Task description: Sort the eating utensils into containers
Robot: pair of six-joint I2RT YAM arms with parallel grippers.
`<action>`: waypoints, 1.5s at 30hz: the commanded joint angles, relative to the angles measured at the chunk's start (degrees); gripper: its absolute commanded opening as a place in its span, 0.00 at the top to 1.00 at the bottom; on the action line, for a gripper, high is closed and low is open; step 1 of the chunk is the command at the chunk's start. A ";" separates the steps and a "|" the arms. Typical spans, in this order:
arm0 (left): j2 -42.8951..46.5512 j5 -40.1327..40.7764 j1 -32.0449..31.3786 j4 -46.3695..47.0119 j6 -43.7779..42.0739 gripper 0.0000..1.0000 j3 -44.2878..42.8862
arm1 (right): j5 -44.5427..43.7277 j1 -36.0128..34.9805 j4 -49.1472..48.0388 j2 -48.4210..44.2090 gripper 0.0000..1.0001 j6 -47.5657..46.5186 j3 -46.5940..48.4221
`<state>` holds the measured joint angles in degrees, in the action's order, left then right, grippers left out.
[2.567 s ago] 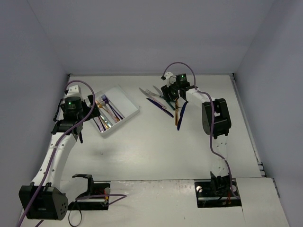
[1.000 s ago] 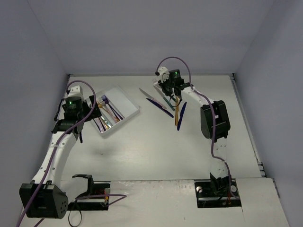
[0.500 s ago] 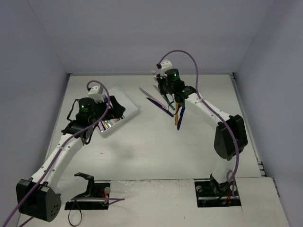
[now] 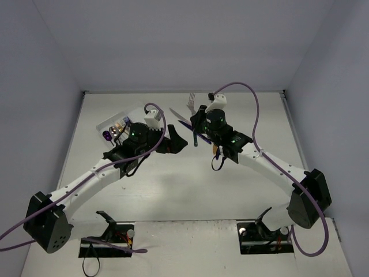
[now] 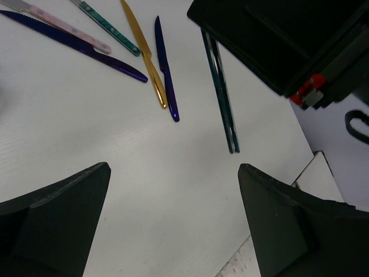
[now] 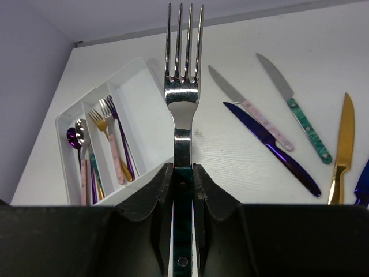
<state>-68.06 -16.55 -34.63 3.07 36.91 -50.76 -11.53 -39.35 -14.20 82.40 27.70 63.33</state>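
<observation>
Right wrist view: the right gripper (image 6: 183, 171) is pinching the teal-handled fork (image 6: 183, 92) by its handle, tines pointing ahead, clear of the table (image 5: 115, 144). Off to its left the tray (image 6: 138, 95) is holding spoons (image 6: 78, 137) in one outer compartment and forks (image 6: 104, 120) in the middle one. The other outer compartment is bare.

Step, as I'm reading it: passing this fork to the left gripper. The next move is calling for closing the left gripper on it, then letting go with the right.

The left gripper (image 5: 173, 173), jaws spread and empty, is hovering near the knives (image 5: 147, 63) lying loose on the table.

Against a few seconds back: the left arm was over the tray and has swung toward the middle. The right arm was down among the knives and is now up with the fork.
</observation>
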 commanded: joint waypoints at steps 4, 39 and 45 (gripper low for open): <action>-3.34 2.21 -2.69 9.23 2.90 0.18 -6.66 | -5.51 -3.51 -11.16 -5.13 1.00 7.87 -3.61; -2.74 6.72 2.00 9.56 10.90 1.00 2.39 | -9.94 -5.55 -12.54 -6.90 0.33 2.08 -7.81; -0.43 6.48 10.59 7.75 14.19 1.00 6.18 | -6.52 2.23 -8.94 -8.99 0.15 0.45 -10.23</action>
<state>-72.03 -10.47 -28.51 7.60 47.69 -44.42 -18.19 -42.42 -22.25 77.40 29.92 54.32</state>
